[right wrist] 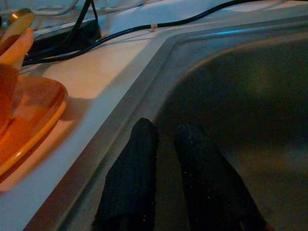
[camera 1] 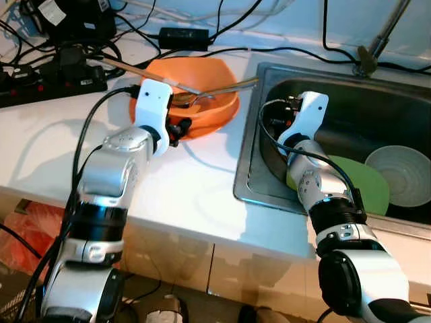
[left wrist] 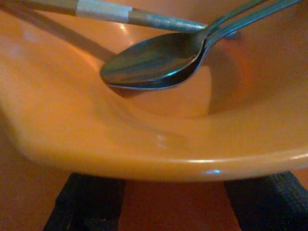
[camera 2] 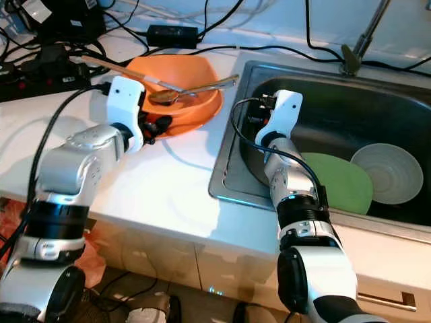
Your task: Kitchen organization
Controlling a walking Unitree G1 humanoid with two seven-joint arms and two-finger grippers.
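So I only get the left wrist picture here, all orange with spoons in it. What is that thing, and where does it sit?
Observer: It is an orange bowl on the white counter, just beside the steel sink.
Operator: And what is the other arm doing?
Observer: The right gripper hovers nearly level over the sink, near its wall on the bowl's side, its fingers close together with nothing between them.
Operator: Is anything in the sink?
Observer: Yes, a green plate and a white bowl lie on the bottom, side by side.
Operator: Anything behind my bowl?
Observer: A black power strip and tangled cables lie on the counter.
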